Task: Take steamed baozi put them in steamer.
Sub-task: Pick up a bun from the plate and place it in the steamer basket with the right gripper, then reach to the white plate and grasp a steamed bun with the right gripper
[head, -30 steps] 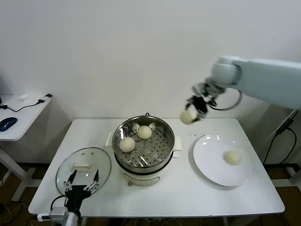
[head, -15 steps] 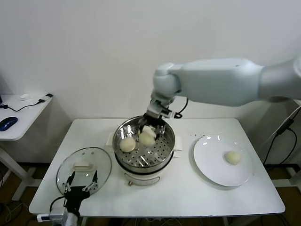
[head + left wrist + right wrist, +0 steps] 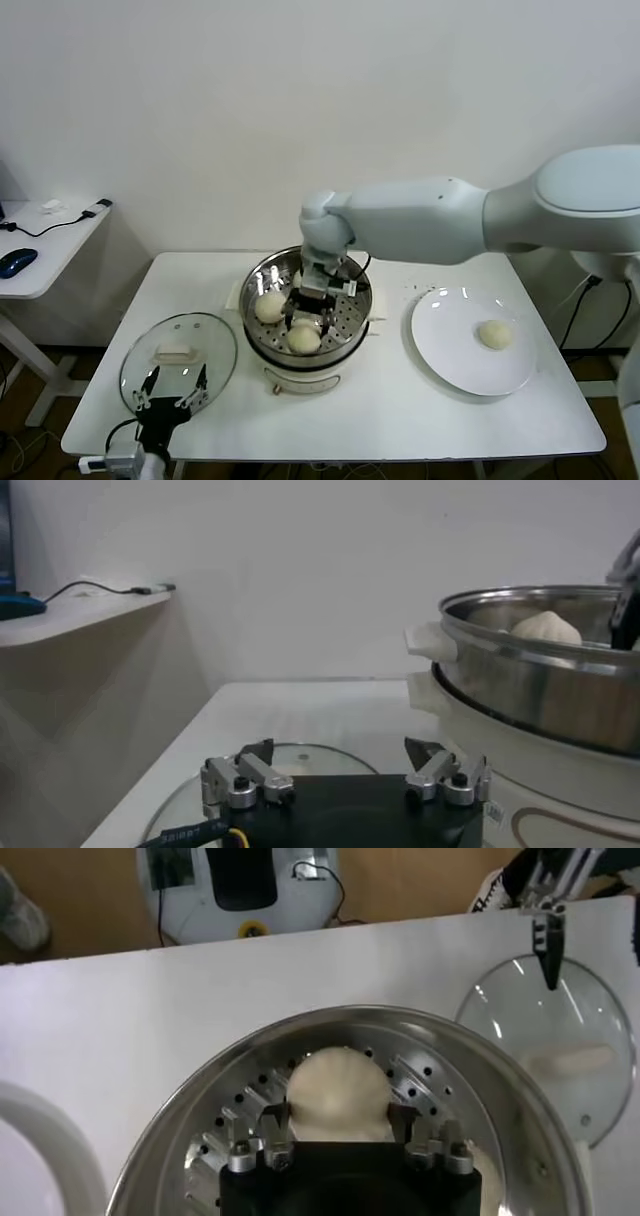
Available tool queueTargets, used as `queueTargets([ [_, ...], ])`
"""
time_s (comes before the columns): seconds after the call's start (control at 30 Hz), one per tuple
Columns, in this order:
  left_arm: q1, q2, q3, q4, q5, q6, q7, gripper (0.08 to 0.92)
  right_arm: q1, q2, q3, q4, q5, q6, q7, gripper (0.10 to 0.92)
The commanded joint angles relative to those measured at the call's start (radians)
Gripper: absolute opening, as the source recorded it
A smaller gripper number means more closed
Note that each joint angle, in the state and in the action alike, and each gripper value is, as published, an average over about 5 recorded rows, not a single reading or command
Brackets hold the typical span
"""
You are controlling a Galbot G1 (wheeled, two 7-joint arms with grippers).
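Observation:
The steamer (image 3: 356, 282) stands mid-table, its perforated tray showing in the right wrist view (image 3: 200, 1098). My right gripper (image 3: 304, 322) reaches down into it and is shut on a cream-white baozi (image 3: 304, 341) at the front of the tray; both fingers press the bun's sides (image 3: 338, 1093). A second baozi (image 3: 270, 307) lies at the tray's left. Another is mostly hidden behind the gripper. One baozi (image 3: 493, 334) lies on the white plate (image 3: 448, 350). My left gripper (image 3: 175, 390) is open and empty, low over the glass lid (image 3: 180, 345).
The glass lid lies on the table at the front left, next to the steamer, and shows in the right wrist view (image 3: 560, 1038). The plate lies to the right of the steamer. A small side table (image 3: 45, 250) with a mouse stands at the far left.
My right arm carried a baozi from above the plate leftward over the steamer, then lowered it to the front of the tray. The left arm has not moved.

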Motion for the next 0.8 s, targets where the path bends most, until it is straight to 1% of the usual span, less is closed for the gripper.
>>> queueTargets([
  [0.03, -0.001, -0.001, 0.001, 0.0, -0.001, 0.0, 0.0, 0.823, -0.062, 0.018, 0.018, -0.03, -0.051, 0.026, 0.054, 0.682],
  [0.13, -0.002, -0.001, 0.002, 0.0, -0.001, 0.001, 0.0, 0.823, -0.033, 0.002, 0.036, -0.024, -0.03, 0.035, 0.062, 0.752],
  [0.23, -0.003, -0.001, 0.002, -0.002, -0.001, 0.001, 0.0, 0.823, 0.031, -0.025, 0.045, -0.01, 0.026, 0.053, 0.023, 0.807],
  [0.37, 0.001, 0.0, 0.001, -0.007, -0.001, 0.001, 0.001, 0.823, 0.157, -0.084, 0.015, -0.001, 0.154, 0.077, -0.075, 0.821],
  [0.53, 0.007, 0.004, 0.003, -0.011, -0.001, 0.0, 0.001, 0.823, 0.33, -0.235, -0.138, -0.011, 0.35, 0.056, -0.173, 0.823],
  [0.6, 0.008, 0.005, 0.004, -0.01, -0.001, -0.002, 0.001, 0.823, 0.381, -0.317, -0.208, -0.009, 0.398, 0.005, -0.186, 0.823],
  [0.67, 0.008, 0.008, 0.006, -0.01, -0.001, -0.004, 0.001, 0.823, 0.421, -0.407, -0.27, -0.001, 0.412, -0.085, -0.19, 0.823],
  [0.8, 0.008, 0.014, 0.011, -0.008, -0.002, -0.006, 0.001, 0.823, 0.453, -0.595, -0.393, 0.024, 0.341, -0.299, -0.147, 0.823],
])
